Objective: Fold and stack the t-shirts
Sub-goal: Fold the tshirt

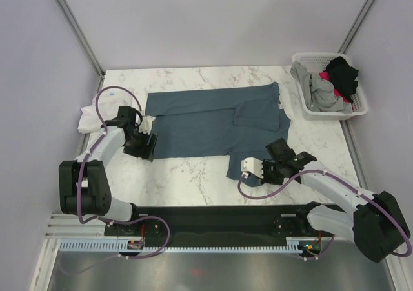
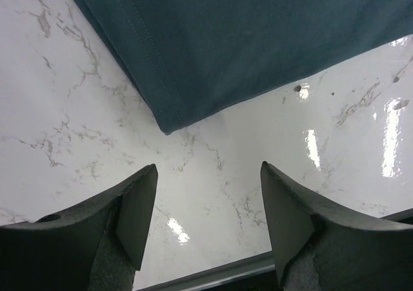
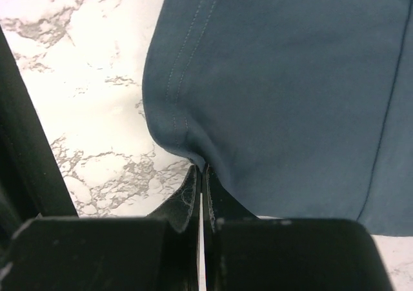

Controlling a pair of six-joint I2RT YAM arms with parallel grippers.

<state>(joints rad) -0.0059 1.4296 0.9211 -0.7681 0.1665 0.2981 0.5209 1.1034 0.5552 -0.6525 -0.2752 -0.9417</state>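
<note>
Right pincer (image 3: pixel 200 173) is nearest in its wrist view. Jaws are pinched together on a stitched edge of the slate-blue shirt (image 3: pixel 290 78), with cloth bunched into the tips. From overhead that edge looks like the near sleeve, the bit sticking out toward the arms.

Left pincer (image 2: pixel 208 175): jaws wide apart, nothing in them. It hangs over bare surface (image 2: pixel 71 123), just short of the shirt's hem corner and not touching it.

Shirt lies mid-surface with its far side folded in, hem to the left, collar to the right near the basket (image 1: pixel 352 107). A grey shirt (image 1: pixel 321 92) and a black shirt (image 1: pixel 342 73) are heaped in the basket. A white shirt (image 1: pixel 86 120) is crumpled at the far left edge, beside the left arm.

Handling, my read:
- Light, limp cloth with zero stiffness. It drapes from wherever it's held and sags between two holds.
- The polished surface gives little friction, so expect the whole shirt to slide if dragged rather than lifted.
- Best bite is on stitched hems and corners, where the doubled cloth is thicker and less likely to slip out.
- Left should take that hem corner and get both layers. Grabbing only the top layer would open the shirt instead of folding it.
- The sleeve hold looks shallow, so it could slip out under tension.
</note>
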